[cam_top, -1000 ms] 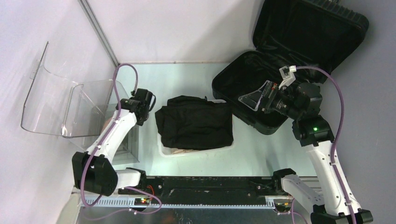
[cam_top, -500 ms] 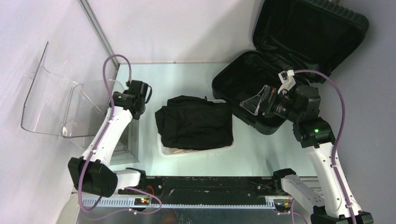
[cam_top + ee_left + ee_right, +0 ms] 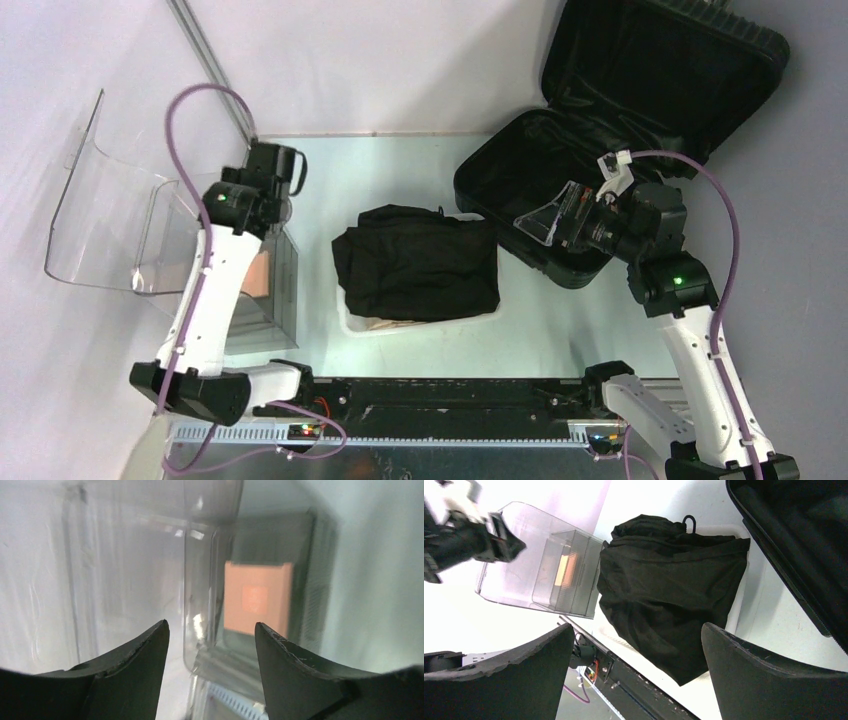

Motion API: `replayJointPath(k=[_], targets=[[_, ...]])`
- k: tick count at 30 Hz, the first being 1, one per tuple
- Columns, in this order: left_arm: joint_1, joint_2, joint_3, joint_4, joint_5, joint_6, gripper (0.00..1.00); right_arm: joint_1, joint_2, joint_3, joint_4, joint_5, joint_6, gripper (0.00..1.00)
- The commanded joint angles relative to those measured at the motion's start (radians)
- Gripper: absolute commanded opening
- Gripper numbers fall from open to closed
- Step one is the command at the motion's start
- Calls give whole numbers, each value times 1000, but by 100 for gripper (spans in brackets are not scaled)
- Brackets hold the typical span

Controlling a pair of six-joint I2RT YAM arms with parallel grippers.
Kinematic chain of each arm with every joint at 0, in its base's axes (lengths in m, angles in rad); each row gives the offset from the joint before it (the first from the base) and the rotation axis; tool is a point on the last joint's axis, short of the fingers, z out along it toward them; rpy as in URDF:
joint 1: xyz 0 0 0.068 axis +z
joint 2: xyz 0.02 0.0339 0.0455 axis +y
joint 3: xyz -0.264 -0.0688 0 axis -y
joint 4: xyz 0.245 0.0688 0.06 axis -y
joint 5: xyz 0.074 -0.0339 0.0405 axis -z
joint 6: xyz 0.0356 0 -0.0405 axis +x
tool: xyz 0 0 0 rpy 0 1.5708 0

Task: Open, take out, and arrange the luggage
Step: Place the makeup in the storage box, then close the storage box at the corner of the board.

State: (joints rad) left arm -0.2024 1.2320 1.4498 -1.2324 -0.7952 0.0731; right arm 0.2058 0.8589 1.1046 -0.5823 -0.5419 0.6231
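The luggage (image 3: 520, 170) is a big black hard-shell suitcase lying open at the back right, its lid (image 3: 660, 70) leaning up against the wall. No contents show against its dark lining. My right gripper (image 3: 538, 222) hovers open over the near rim of the suitcase base (image 3: 804, 545), with nothing between its fingers (image 3: 638, 626). My left gripper (image 3: 272, 175) is raised over a clear plastic box (image 3: 262, 275) at the left. It stands open and empty (image 3: 210, 625). A flat orange item (image 3: 256, 598) lies inside that box.
A black folded garment (image 3: 415, 262) rests on a white basket (image 3: 400, 325) at the table's middle. A curved clear plastic sheet (image 3: 100, 210) leans at the far left. The black rail (image 3: 450, 395) with both arm bases runs along the near edge.
My left gripper has opened and the arm has risen over the clear box, where the orange item now shows. The right arm has barely shifted.
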Motion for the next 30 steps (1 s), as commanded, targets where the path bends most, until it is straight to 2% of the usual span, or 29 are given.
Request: replayJointPath(k=[1, 4, 7, 11, 14, 19, 24, 27, 30], targets=[[-45, -17, 314, 5, 153, -60, 70, 4, -20, 42, 24, 16, 24, 100], [-58, -32, 467, 52, 208, -90, 71, 4, -9, 77, -9, 50, -1, 100], [-58, -65, 544, 127, 212, -88, 82, 7, 5, 91, -22, 42, 16, 100], [-57, -80, 624, 226, 71, -42, 89, 38, 2, 92, -51, 68, 17, 100], [-58, -83, 636, 319, -63, 25, 98, 47, -2, 93, -80, 82, 13, 100], [-57, -93, 619, 483, -246, 193, 100, 54, 6, 114, -114, 101, 19, 100], [-57, -130, 554, 621, -283, 379, 100, 102, 14, 116, -128, 153, 36, 100], [-53, -152, 530, 674, -303, 424, 100, 140, 25, 115, -129, 190, 47, 100], [-34, -162, 530, 662, -303, 421, 100, 165, 40, 115, -115, 200, 65, 100]])
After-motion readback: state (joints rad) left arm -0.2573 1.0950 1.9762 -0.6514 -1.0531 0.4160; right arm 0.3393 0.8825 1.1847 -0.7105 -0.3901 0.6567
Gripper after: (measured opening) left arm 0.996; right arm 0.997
